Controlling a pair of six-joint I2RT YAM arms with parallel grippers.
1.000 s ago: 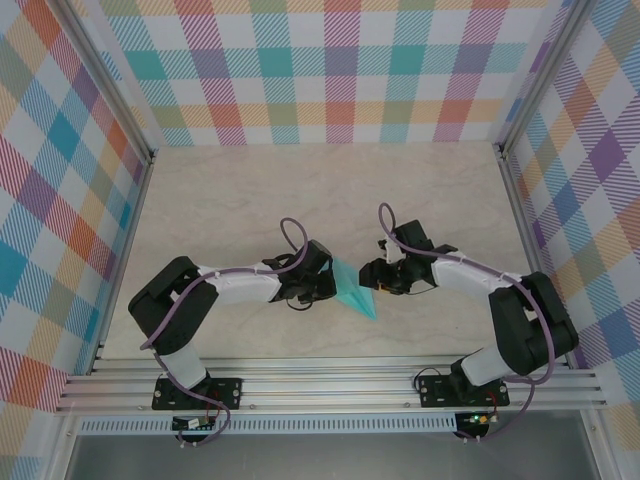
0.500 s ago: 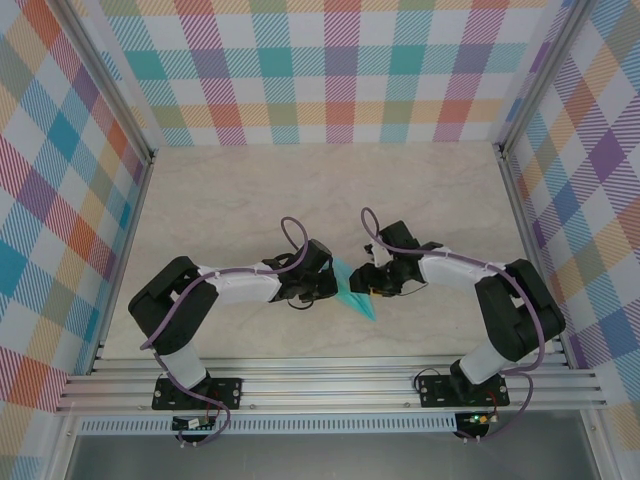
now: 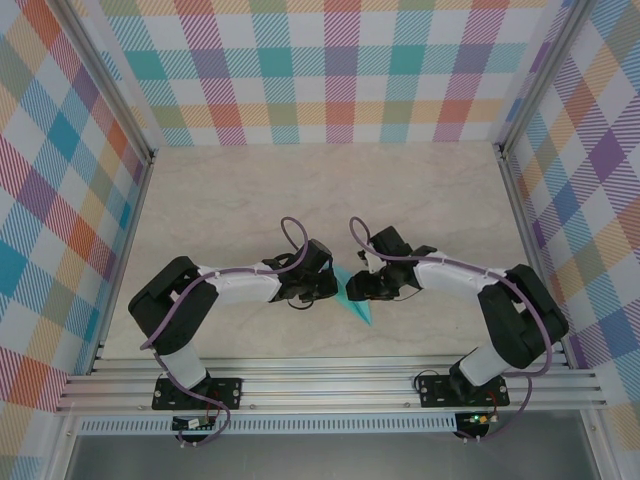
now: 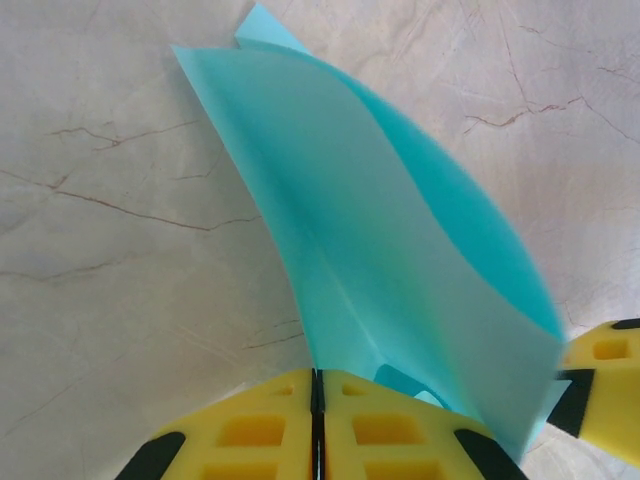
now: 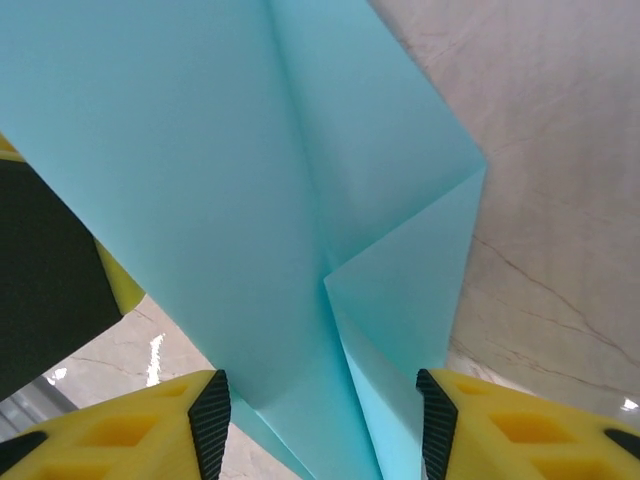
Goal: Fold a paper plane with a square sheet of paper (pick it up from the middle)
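The paper plane (image 3: 358, 308), a part-folded cyan dart, sits near the middle of the table (image 3: 250, 190) between the two arms, with its pointed tip aimed toward the near edge. The left gripper (image 3: 322, 287) is clamped on it: in the left wrist view its yellow fingers (image 4: 250, 430) meet with no gap, and the paper (image 4: 400, 260) rises from their seam. The right gripper (image 3: 358, 285) stands with its jaws apart, and in the right wrist view the folded layers (image 5: 200, 180) run down into the space between its fingers (image 5: 210, 425). Whether either pad touches the paper there cannot be told. This stock looks very light and thin. It bows in a long curve from the left grip, so it probably bends easily but springs back and holds its curve where it is unsupported. The creases are likely the stiffest parts, and the loose flap on the right looks free to spring open. The best hold is probably across the centre crease where the layers stack, squeezed gently and squarely. A pinch at the tip or on a single layer risks crumpling or sliding on the smooth surface.
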